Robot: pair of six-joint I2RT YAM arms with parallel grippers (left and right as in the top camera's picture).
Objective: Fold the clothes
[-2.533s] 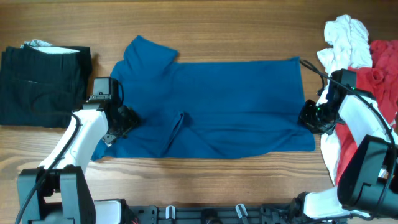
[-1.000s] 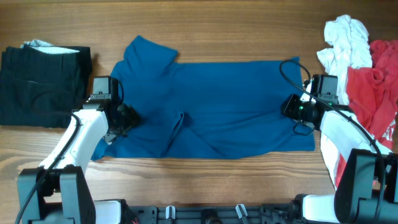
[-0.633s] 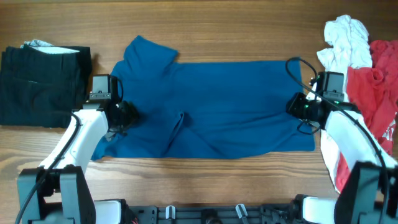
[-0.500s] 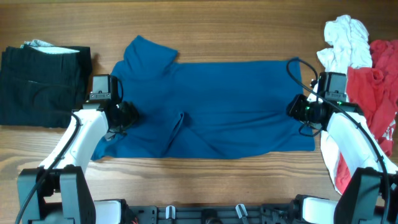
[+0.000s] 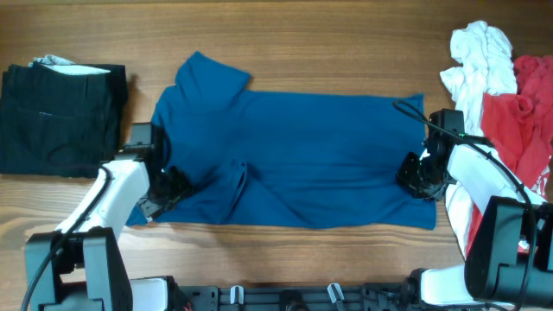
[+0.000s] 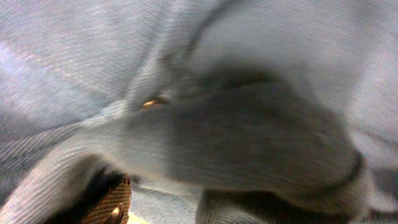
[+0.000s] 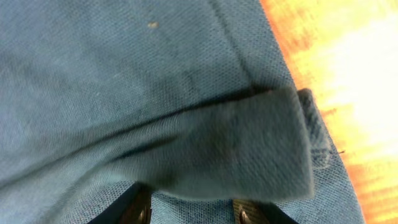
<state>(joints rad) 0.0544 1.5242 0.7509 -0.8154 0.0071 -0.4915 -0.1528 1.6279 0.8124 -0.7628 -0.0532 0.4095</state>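
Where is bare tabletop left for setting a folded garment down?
Bare table runs along the far edge beyond the blue shirt, plus a thin strip before its near hem. Crowded: black garment left; white garment and red garment right.

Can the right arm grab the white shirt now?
Probably not yet: the right pincer is at a fold of the blue shirt, its fingers part open. The white shirt lies uncovered nearby, though.

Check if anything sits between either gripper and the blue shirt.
Nothing visible. The left gripper sits at the left edge of the blue shirt, the right gripper at its right edge, its jaws part open.
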